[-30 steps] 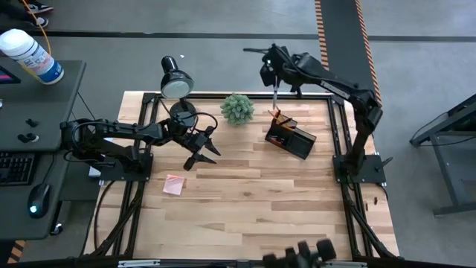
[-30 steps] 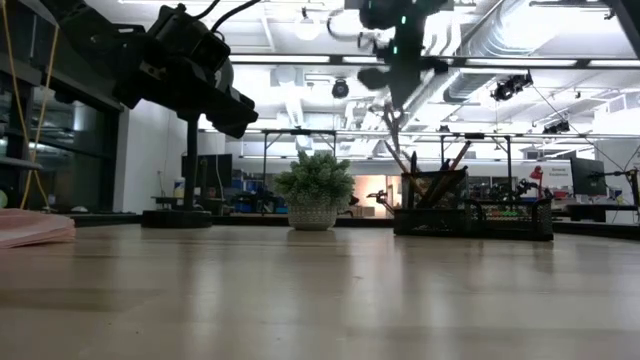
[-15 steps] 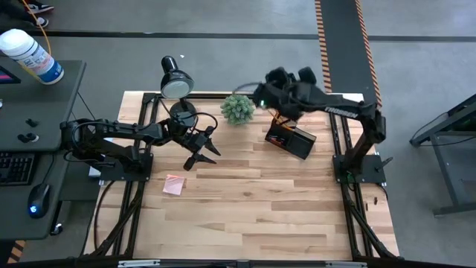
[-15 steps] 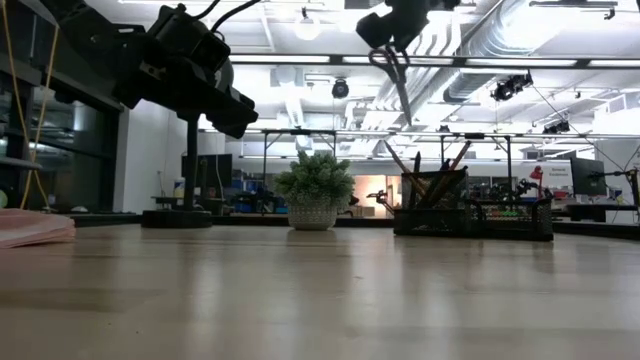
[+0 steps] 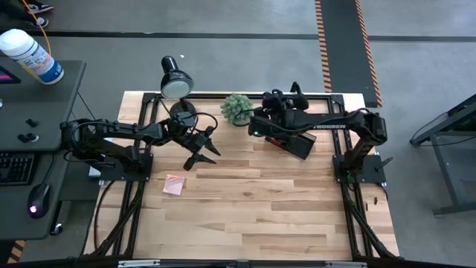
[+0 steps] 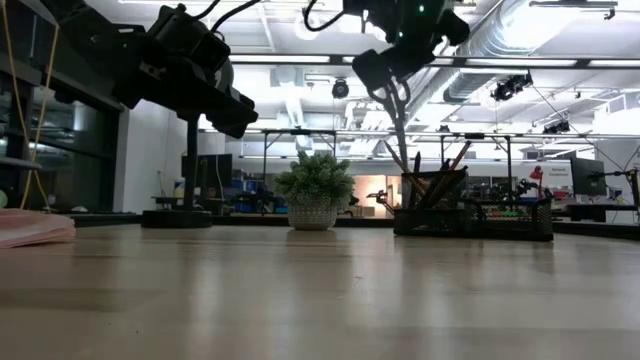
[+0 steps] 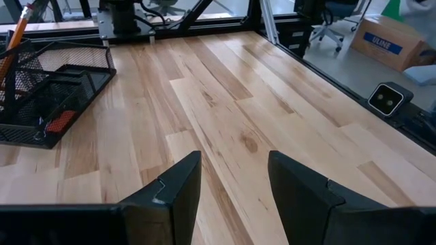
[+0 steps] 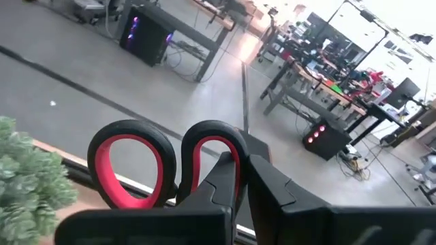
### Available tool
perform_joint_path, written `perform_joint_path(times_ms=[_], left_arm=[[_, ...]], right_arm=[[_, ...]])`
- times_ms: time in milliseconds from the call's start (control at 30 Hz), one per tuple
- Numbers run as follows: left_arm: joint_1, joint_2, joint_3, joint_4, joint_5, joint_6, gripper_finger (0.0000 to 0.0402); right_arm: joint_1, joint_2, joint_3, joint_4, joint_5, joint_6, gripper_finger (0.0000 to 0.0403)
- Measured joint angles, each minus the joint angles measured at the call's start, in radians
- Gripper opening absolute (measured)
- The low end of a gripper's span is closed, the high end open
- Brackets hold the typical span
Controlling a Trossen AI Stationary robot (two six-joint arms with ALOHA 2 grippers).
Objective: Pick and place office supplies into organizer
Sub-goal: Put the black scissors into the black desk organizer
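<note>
Scissors with red-lined black loop handles (image 8: 167, 167) sit clamped in the right gripper (image 8: 238, 178), blades hanging above the black mesh desk organizer (image 5: 291, 139) at the table's far right, beside the small green plant (image 5: 237, 109). Step in hand, by judgement: delivery of the scissors. Next move calls for lowering the blades into 1 upright compartment, then letting go. Left gripper (image 7: 228, 182) hovers with fingers spread, empty. Pink sticky-note pad (image 5: 174, 184) lies near-left. Blade tips and compartment contents are hard to make out.

pale planked wood table (image 5: 245, 201), smooth; black wire-mesh metal organizer (image 7: 48, 85); glossy red-lined scissors (image 8: 163, 160).
</note>
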Motion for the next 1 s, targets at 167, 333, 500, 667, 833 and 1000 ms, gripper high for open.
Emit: perform_joint_path(times_ms=[167, 333, 500, 667, 833, 1000], left_arm=[[0.0, 0.0, 0.0, -0.009, 0.0, 0.0, 0.016], [0.0, 0.0, 0.0, -0.015, 0.0, 0.004, 0.016], [0.0, 0.0, 0.0, -0.015, -0.003, 0.008, 0.016], [0.0, 0.0, 0.0, -0.015, -0.007, 0.008, 0.016], [0.0, 0.0, 0.0, -0.015, -0.007, 0.008, 0.016], [0.0, 0.0, 0.0, -0.015, -0.007, 0.004, 0.016]], right_arm=[[0.0, -0.037, -0.068, 0.08, 0.04, -0.024, 0.0012], [0.014, -0.131, -0.134, 0.118, 0.05, -0.03, 0.0012], [0.035, -0.242, -0.227, 0.188, 0.054, -0.035, 0.0012], [0.045, -0.317, -0.363, 0.309, 0.061, -0.059, 0.0012], [0.052, -0.343, -0.503, 0.478, 0.087, -0.093, 0.0012], [0.052, -0.344, -0.605, 0.612, 0.096, -0.111, 0.0013]])
